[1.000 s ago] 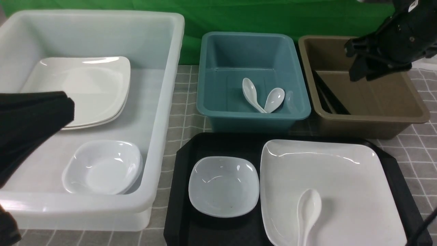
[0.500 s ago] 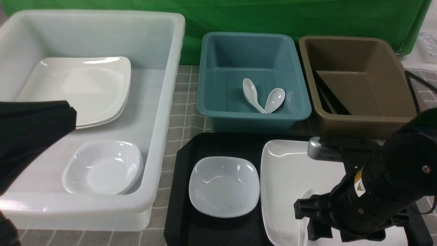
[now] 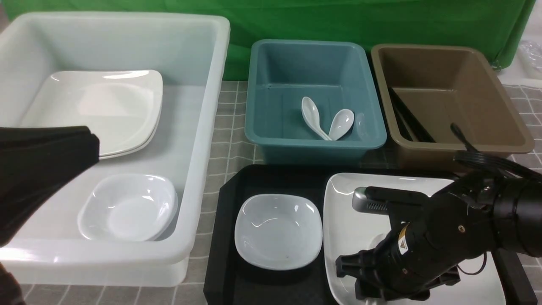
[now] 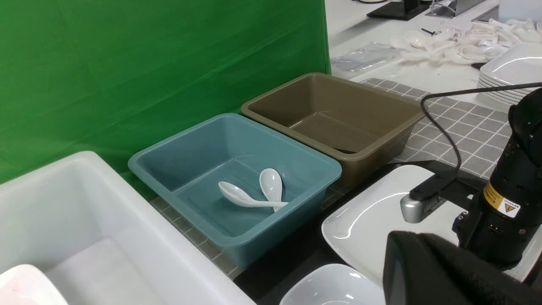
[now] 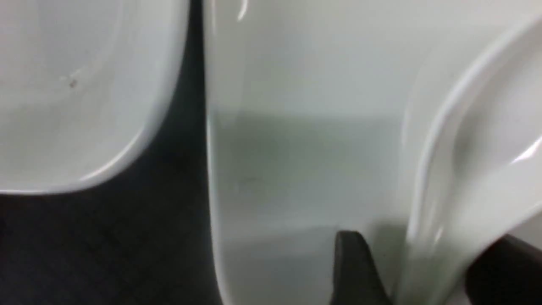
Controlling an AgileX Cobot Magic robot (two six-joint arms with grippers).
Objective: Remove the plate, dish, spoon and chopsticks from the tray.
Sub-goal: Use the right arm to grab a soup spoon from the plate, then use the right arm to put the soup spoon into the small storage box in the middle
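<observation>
Stillness on the left: the left gripper [image 3: 72, 146] hangs over the tub [image 3: 203, 127] much as it did a second ago, and its jaws are pressed together, holding nothing. Moving across, the tray [image 3: 220, 254] holds the dish [image 3: 277, 231], untouched, just beside the plate [image 3: 351, 199]. And here is the change: the right gripper [image 5: 423, 271], which a second ago was up over the brown bin [image 3: 444, 67], has swung down and forward and now sits low over the plate's near side. The wrist view shows its jaws spread, one dark fingertip [image 5: 351, 262] either side of the spoon [image 5: 465, 148], which lies on the plate; they have not closed on it. Further right, dark chopsticks [image 3: 406, 118] lie along the bin's left wall, and none show on the tray. So the chopsticks look dealt with and the spoon appears to be the step in hand, probably bound for the teal bin [image 3: 315, 63], where two spoons lie. Dish and plate remain to be cleared.
</observation>
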